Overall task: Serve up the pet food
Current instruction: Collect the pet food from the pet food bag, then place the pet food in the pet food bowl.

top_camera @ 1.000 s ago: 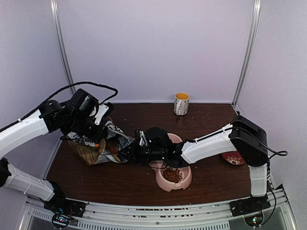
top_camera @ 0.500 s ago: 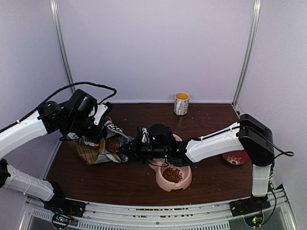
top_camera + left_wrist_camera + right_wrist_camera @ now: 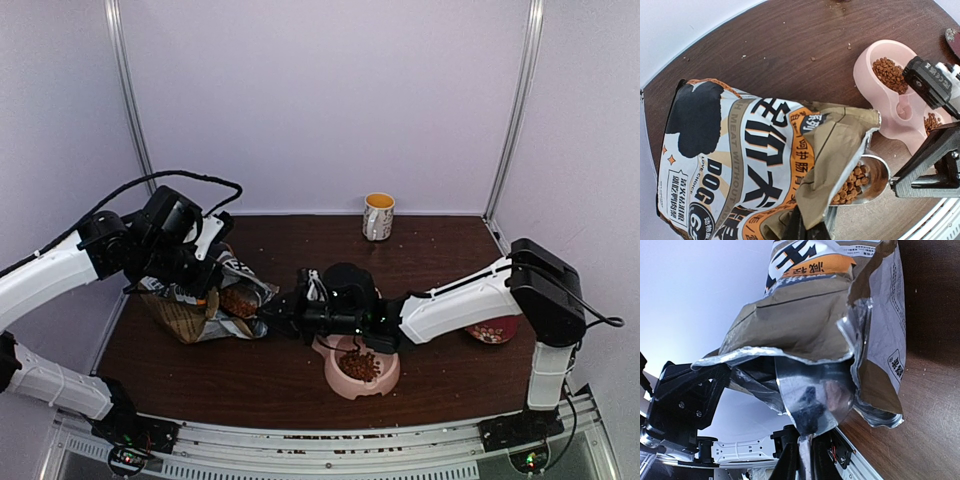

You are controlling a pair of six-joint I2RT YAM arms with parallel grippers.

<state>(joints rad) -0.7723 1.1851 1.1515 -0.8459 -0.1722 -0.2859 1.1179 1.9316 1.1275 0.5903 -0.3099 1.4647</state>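
Note:
The pet food bag (image 3: 735, 155) lies on its side on the brown table, mouth towards the pink double bowl (image 3: 880, 107). My left gripper (image 3: 807, 226) is shut on the bag's upper lip and holds the mouth open; in the top view it is over the bag (image 3: 207, 288). My right gripper (image 3: 805, 460) is shut on the handle of a metal scoop (image 3: 812, 400). The scoop (image 3: 871, 175) sits at the bag mouth, partly under the lip, filled with kibble (image 3: 852, 182). Both bowl wells hold kibble (image 3: 360, 364). The right gripper (image 3: 285, 315) is between bag and bowl.
A white and yellow mug (image 3: 378, 216) stands at the back of the table. A small red dish (image 3: 488, 330) with some kibble sits at the right edge by the right arm. Loose crumbs dot the table behind the bowl (image 3: 812, 59).
My right arm has drawn back to the right, bringing the scoop out to the bag mouth so its kibble shows. The left gripper and bag have stayed put.

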